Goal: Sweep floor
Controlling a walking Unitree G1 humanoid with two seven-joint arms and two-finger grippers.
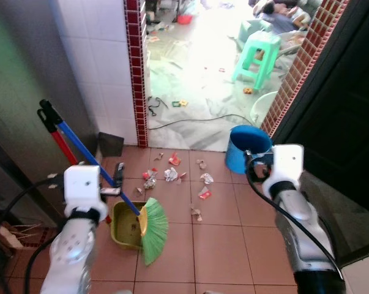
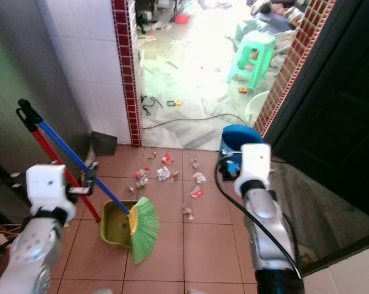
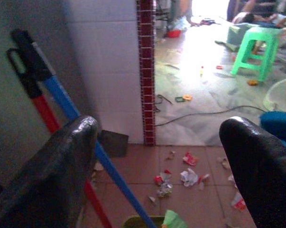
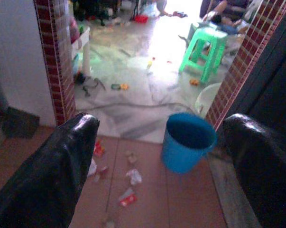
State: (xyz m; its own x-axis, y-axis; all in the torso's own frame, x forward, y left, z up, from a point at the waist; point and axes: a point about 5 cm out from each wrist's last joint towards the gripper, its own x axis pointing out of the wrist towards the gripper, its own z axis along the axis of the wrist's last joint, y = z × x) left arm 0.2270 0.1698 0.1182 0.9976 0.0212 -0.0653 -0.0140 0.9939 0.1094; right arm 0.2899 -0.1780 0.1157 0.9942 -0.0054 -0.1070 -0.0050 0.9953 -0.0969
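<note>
While both grippers hovered open, nothing held, broom (image 1: 149,225) leaned by wall, head over dustpan (image 1: 124,228). Litter (image 1: 172,176) lay near doorway. Step judged: approach. Next: left gripper (image 3: 157,156) closes on blue handle.

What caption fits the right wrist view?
Open right claw facing a blue bucket and scattered litter on the tiled floor.

terracotta tile floor (image 1: 227,239), white tiled wall (image 1: 98,61), sunlit green stool (image 1: 257,55) beyond
</note>
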